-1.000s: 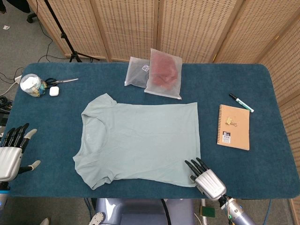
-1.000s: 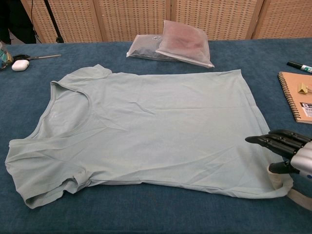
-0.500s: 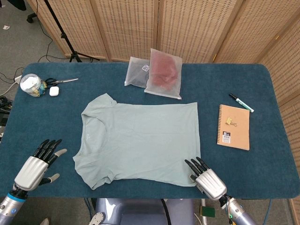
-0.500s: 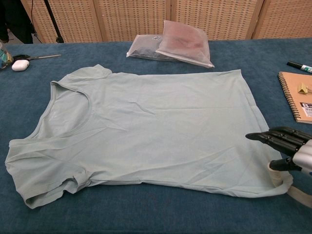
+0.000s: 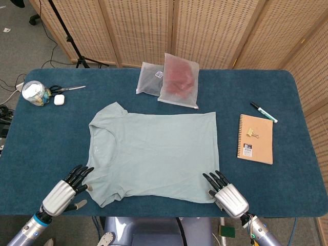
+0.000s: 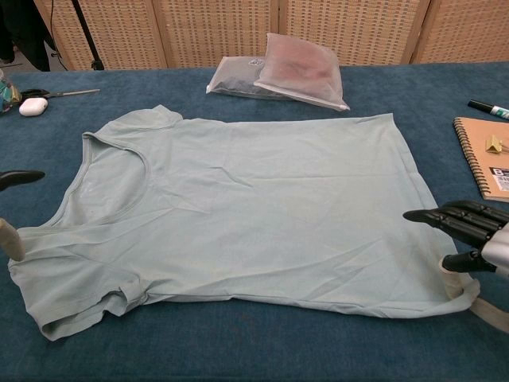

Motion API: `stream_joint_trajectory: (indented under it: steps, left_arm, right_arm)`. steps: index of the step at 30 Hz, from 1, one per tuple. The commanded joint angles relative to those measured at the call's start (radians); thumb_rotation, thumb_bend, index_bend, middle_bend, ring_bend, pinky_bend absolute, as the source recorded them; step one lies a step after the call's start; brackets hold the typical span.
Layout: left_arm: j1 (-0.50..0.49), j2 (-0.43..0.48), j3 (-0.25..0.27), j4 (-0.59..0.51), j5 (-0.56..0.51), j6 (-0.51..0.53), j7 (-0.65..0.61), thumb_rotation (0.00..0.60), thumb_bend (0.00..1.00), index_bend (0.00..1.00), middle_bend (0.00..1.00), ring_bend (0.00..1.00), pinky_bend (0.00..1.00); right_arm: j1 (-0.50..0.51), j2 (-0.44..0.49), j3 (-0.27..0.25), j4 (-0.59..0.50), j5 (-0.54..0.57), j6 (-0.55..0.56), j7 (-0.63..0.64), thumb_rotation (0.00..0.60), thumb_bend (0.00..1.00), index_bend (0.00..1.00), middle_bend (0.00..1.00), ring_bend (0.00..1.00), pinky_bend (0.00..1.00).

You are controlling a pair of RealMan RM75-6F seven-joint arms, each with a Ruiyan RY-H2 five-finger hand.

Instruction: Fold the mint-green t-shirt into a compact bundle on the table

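Shirt: mint-green t-shirt (image 5: 154, 154) lies flat and unfolded mid-counter (image 5: 287, 97), collar toward the robot's left.
Left hand: left hand (image 5: 65, 190) has swung in from the left edge — now just beside the near sleeve, fingers (image 5: 81, 174) spread, holding nothing.
Right hand: right hand (image 5: 225, 193) barely budged, fingers pinching the near hem corner.
Meaning: both hands look staged at the near edge — first fold probably comes next.

The brown spiral notebook (image 5: 255, 139), right of the mint-green t-shirt (image 5: 152, 151), carries a small dark label at its lower corner with what looks like a white letter "B"; finer print there is illegible. A white sticker on the grey pouch (image 5: 148, 78) behind the shirt is too small to read.
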State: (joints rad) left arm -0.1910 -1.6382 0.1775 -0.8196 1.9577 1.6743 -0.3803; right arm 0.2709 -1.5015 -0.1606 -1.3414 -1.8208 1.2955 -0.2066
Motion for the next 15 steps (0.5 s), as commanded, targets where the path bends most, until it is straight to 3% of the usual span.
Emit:
stream_joint_trajectory:
  steps: [1, 15]
  left_arm:
    - [-0.01, -0.038, 0.014, 0.042, 0.004, -0.004, -0.023, 0.6, 0.21, 0.49, 0.0, 0.0, 0.0]
    - [-0.021, -0.114, 0.049, 0.146, -0.014, -0.029, -0.054, 0.6, 0.22, 0.54, 0.0, 0.0, 0.0]
  right_arm:
    - [0.0, 0.001, 0.001, -0.002, 0.002, 0.0, 0.001, 0.6, 0.64, 0.57, 0.0, 0.0, 0.0]
    - [0.002, 0.006, 0.001, -0.009, 0.011, -0.005, -0.003, 0.6, 0.67, 0.57, 0.0, 0.0, 0.0]
